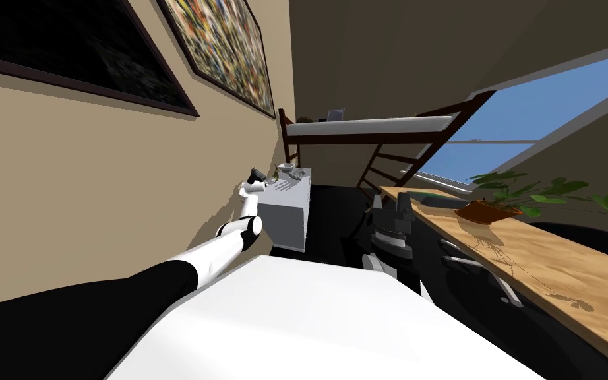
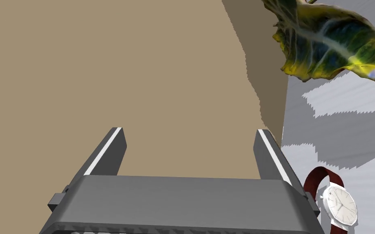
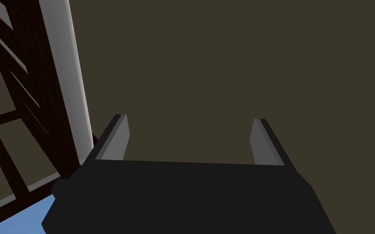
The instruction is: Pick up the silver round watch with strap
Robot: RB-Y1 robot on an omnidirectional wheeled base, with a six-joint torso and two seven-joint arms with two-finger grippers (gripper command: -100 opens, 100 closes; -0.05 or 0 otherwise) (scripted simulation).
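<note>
The silver round watch [image 2: 339,203], with its white dial and dark red strap, lies on the grey cabinet top [image 2: 345,134], just outside one finger of the left gripper [image 2: 188,134], whose fingers stand spread and empty against the tan wall [image 2: 142,73]. A mottled leaf [image 2: 333,40] hangs near. The right gripper [image 3: 188,122] is likewise spread, holding nothing.

We log a grey cabinet [image 1: 289,218] against the tan wall [image 1: 98,198], bowl [image 1: 287,167] on top; potted plant [image 1: 494,210] on wooden desk [image 1: 560,270].
</note>
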